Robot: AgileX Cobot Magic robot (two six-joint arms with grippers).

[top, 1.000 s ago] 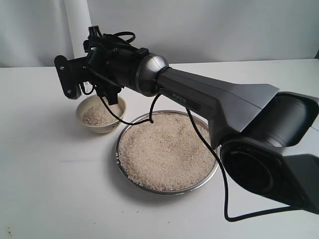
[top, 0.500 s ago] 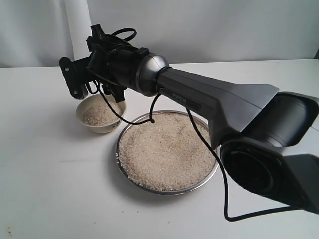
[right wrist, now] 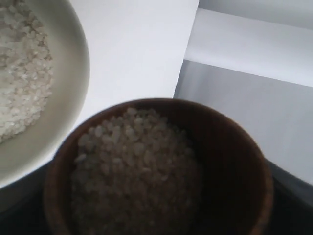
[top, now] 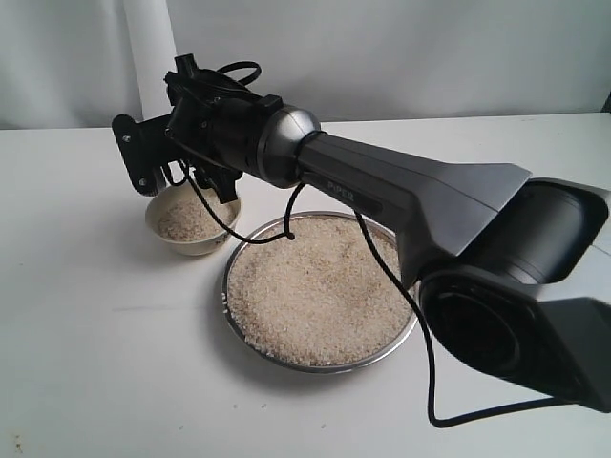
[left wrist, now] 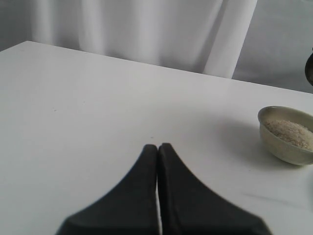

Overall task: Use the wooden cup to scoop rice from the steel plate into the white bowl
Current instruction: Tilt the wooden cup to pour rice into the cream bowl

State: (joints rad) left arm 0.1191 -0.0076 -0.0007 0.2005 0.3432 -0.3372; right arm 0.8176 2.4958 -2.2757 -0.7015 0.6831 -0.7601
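My right gripper point(top: 141, 160) reaches across from the right and hangs over the white bowl point(top: 196, 246). It is shut on the wooden cup point(right wrist: 234, 161), which is filled with rice point(right wrist: 132, 171). The exterior view hides the cup behind the wrist. In the right wrist view the white bowl point(right wrist: 68, 93) lies just beside and below the cup, with rice point(right wrist: 19, 73) in it. The steel plate point(top: 315, 365) next to the bowl holds a wide heap of rice point(top: 315, 291). My left gripper point(left wrist: 157, 147) is shut on nothing above bare table, with the bowl point(left wrist: 283, 147) off to one side.
A black cable point(top: 286, 224) hangs from the right arm over the plate's far rim. The arm's big dark body point(top: 496, 286) fills the right foreground. A white curtain and post point(top: 148, 48) stand behind the white table point(top: 86, 334).
The right gripper has turned a little at the wrist and shifted slightly over the bowl. Plate and bowl have not moved.
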